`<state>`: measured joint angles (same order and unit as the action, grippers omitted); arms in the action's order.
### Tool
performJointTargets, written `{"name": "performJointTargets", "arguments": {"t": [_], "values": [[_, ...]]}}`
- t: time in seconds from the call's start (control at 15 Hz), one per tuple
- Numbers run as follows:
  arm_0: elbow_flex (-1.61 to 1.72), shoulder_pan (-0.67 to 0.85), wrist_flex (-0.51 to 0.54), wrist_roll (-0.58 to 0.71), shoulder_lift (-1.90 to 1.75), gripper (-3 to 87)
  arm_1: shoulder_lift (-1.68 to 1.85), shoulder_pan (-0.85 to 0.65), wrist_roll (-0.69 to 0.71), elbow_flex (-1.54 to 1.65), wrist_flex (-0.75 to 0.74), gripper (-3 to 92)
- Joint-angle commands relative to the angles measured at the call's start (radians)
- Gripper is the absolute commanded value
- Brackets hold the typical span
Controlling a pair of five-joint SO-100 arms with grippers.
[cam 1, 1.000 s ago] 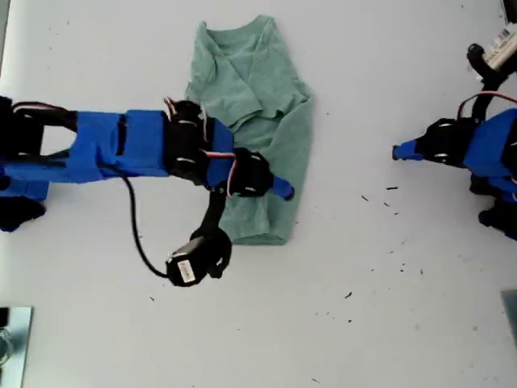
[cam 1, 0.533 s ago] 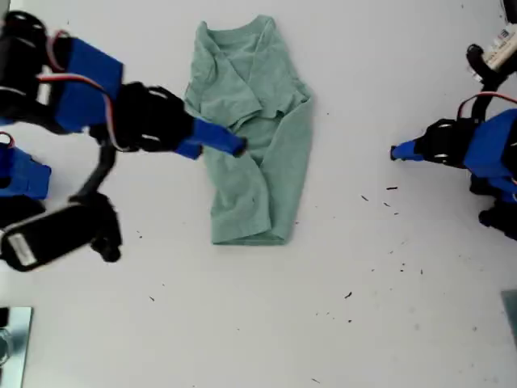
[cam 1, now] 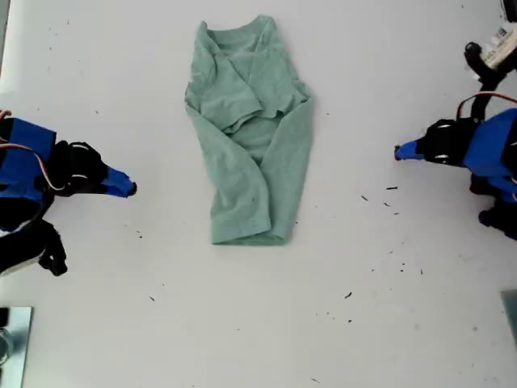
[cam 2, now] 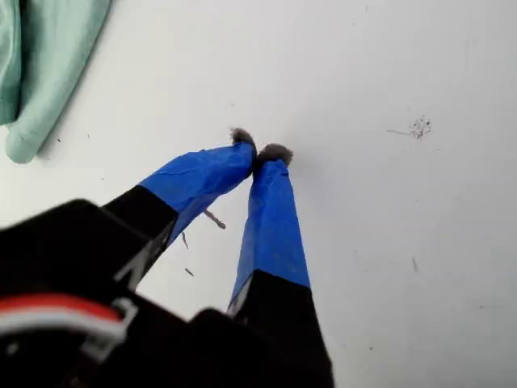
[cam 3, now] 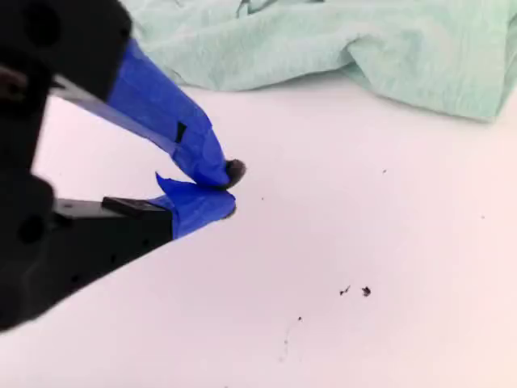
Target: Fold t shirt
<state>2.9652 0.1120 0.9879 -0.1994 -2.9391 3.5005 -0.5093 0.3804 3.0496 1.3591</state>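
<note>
The t shirt (cam 1: 250, 133) lies lengthwise, neck toward the exterior view's top; both pincers closed, empty

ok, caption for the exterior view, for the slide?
Partly folded t shirt lies on the white table, a blue gripper parked at each side.

Sage-green t shirt (cam 1: 250, 129), folded lengthwise into a narrow strip, is laid flat in the upper centre of the exterior view, neck uppermost, hem toward the frame's middle.
</note>
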Motion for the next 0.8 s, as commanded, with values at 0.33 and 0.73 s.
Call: {"name": "performJointTargets", "arguments": {"t": [0.33, 0.73], "values": [[-1.149, -0.112, 0.388, 0.103, 0.739, 30.3, -0.994, 0.387, -0.098, -1.042, -0.055, 29.0], [-1.523, -0.149, 0.265, 0.218, 1.371, 31.9, -1.769, 0.520, -0.112, -1.614, -0.017, 29.9]]}}
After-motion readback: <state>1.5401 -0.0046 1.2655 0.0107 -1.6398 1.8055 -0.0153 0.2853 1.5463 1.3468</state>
